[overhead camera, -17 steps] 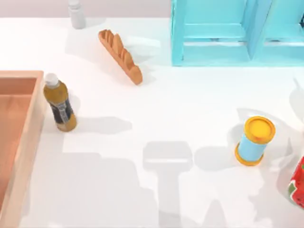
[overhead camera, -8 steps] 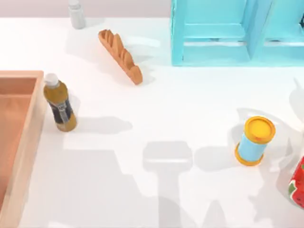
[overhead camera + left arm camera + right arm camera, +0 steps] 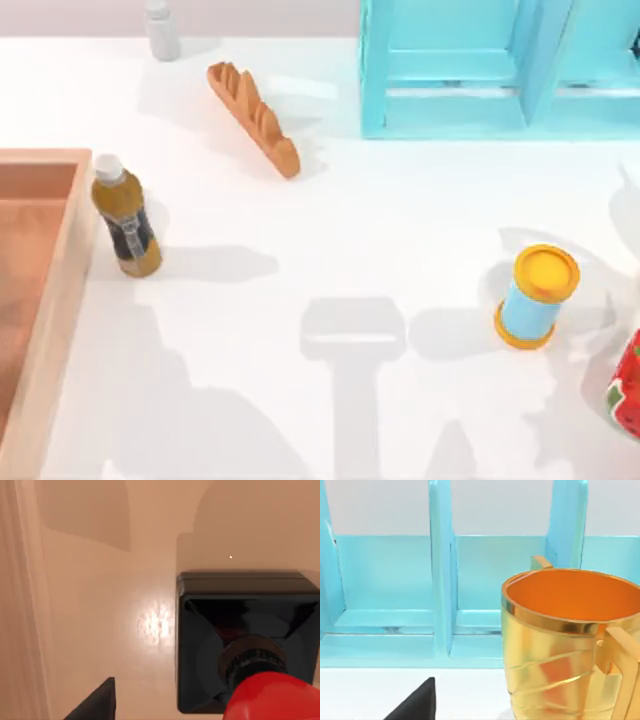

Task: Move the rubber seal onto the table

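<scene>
Left wrist cam looks straight down on the rubber seal (image 3: pixel 247 645) sitting on the tan wooden tray (image 3: pixel 100 605); can't tell either gripper's grip.

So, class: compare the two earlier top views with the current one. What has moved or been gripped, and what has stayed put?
No object has visibly moved and nothing has been gripped or let go. Only the grey shadows on the table near the bottom left have shifted a little. The bottle, bread loaf, yellow-lidded can, wooden tray and blue shelf all stayed as they were.
</scene>
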